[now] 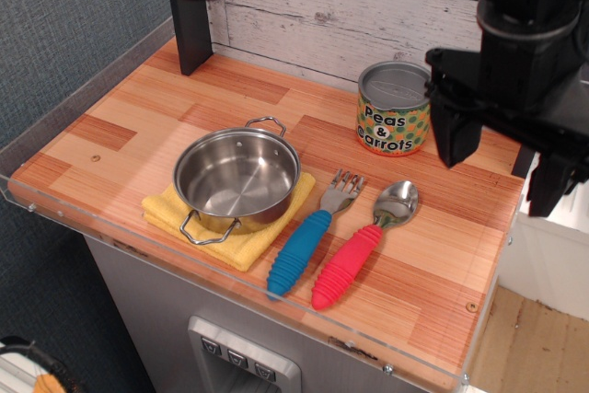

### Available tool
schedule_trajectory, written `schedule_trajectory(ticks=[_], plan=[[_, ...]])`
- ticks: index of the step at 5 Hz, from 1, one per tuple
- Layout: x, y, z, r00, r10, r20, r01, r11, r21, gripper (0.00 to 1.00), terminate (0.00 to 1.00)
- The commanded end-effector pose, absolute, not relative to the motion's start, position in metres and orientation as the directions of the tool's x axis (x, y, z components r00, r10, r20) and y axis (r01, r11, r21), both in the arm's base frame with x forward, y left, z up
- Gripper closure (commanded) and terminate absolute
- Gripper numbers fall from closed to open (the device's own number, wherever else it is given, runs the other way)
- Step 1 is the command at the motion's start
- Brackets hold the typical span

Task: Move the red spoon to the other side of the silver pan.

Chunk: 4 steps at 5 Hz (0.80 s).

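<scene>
A yellow cloth (247, 244) lies folded near the front edge of the wooden tabletop (138, 121). Just right of it rests a blue-handled fork (311, 244), tines pointing far. A peas-and-carrots can (394, 109) stands upright toward the far right, before a whitewashed plank wall (350, 6). A dark post (189, 11), perhaps a stand, rises at far left.

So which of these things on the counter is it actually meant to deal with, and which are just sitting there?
Part of the job:
- red spoon, to be moved
- silver pan, the marker it goes to the other side of
- claw, open, up to the right of the can

Just lying about:
- blue-handled fork
- peas-and-carrots can
- yellow cloth under the pan
</scene>
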<state>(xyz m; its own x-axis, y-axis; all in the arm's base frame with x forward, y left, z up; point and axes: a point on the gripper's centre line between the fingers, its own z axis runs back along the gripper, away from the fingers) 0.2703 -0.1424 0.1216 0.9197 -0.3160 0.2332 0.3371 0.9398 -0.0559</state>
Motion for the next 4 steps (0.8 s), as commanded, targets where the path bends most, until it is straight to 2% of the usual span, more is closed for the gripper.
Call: schedule_trajectory(ticks=[1, 3, 4], plan=[[0.261, -0.107, 0.095, 0.951, -0.208, 0.230, 0.221, 0.975, -0.030, 0.00, 0.00], [0.261, -0.079, 0.055, 0.971, -0.130, 0.199, 0.144, 0.988, -0.057, 0.00, 0.00], [0.262, -0.073, 0.044, 0.974, -0.125, 0.189, 0.137, 0.989, -0.051, 0.00, 0.00]])
